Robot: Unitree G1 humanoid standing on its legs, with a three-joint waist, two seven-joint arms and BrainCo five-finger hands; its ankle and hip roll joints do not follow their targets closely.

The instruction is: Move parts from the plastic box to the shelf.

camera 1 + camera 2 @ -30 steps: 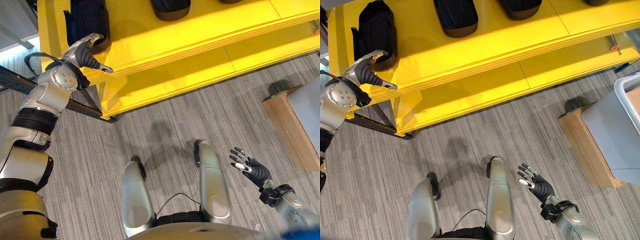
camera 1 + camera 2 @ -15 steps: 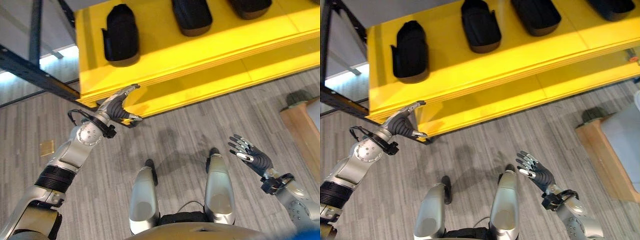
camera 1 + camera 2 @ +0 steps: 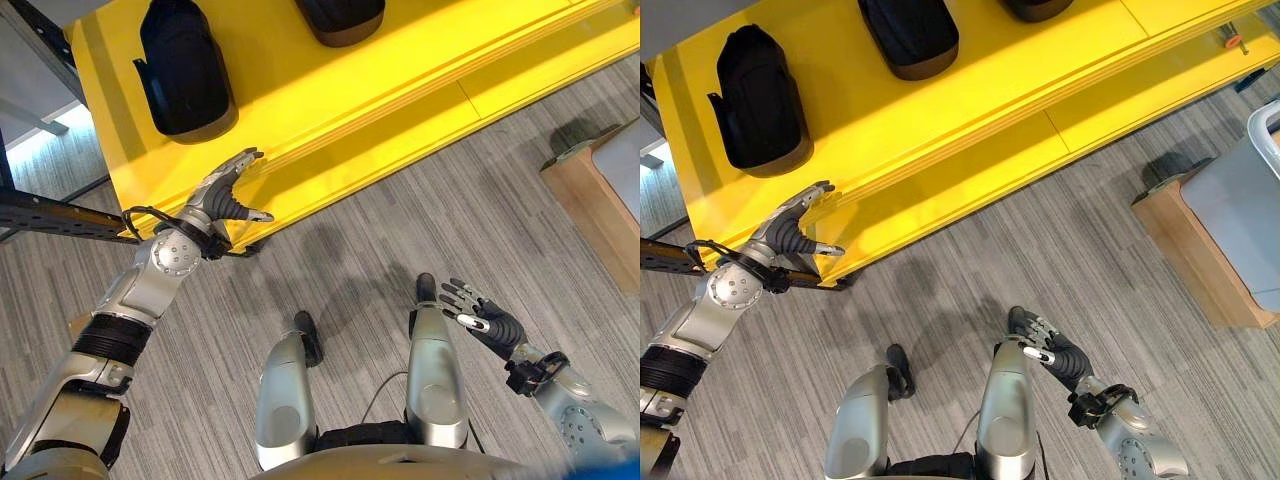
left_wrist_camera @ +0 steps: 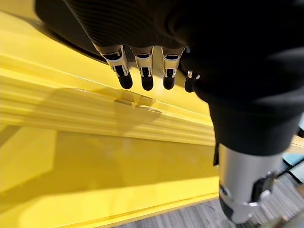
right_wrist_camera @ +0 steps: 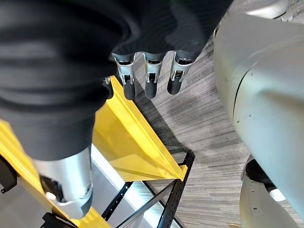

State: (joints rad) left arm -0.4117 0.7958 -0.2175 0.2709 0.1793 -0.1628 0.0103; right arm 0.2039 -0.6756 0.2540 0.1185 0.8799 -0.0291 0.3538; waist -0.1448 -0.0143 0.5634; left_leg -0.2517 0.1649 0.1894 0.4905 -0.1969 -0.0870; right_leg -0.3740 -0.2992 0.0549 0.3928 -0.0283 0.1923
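- In front of me stands the yellow shelf (image 3: 970, 100), with two boards, one above the other.
- On its upper board lie black parts: one black part (image 3: 757, 97) near the left end, a second black part (image 3: 908, 34) just to the right of it.
- Under me is the grey floor (image 3: 940, 290); on it, at my right, stands a wooden stand (image 3: 1195, 258).

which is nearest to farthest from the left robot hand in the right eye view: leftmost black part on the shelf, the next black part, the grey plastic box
From the left robot hand:
1. Leftmost black part, on the shelf top just above the hand.
2. Next black part, further right along the shelf.
3. Grey plastic box, far right on a wooden stand.
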